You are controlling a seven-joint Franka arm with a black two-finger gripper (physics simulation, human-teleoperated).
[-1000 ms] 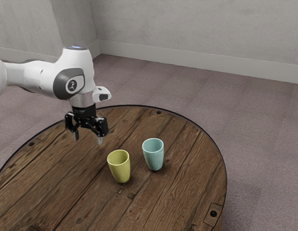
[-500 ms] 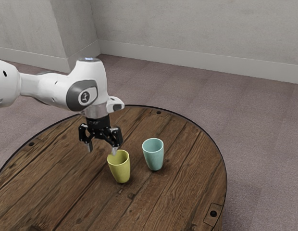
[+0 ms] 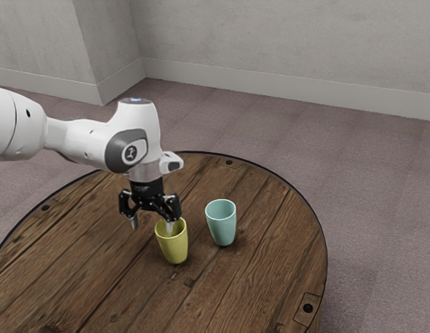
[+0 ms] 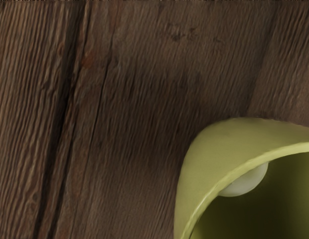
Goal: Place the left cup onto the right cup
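The end effector (image 3: 152,223) hangs over the middle of the round surface (image 3: 270,208), pointing straight down with its fingers apart. One finger sits inside the mouth of the yellow-green cup (image 3: 172,241). The other is outside the cup's wall, on the exterior view's left and apart from it, so nothing is clamped.

The yellow-green cup stands upright near the centre of the surface. The teal cup (image 3: 220,222) stands upright just beside it, toward the exterior view's right, and the two do not touch. Bare planks run from both cups to the curved edge on every side.

The surface is dark, rough-grained wood with long cracks between planks, a thin dark rim and small metal fittings (image 3: 308,307) near the edge. Both cups are smooth, handleless and tapered toward the base. In the wrist view, a pale rounded fingertip (image 4: 244,181) shows just inside the yellow-green cup (image 4: 219,149) rim.
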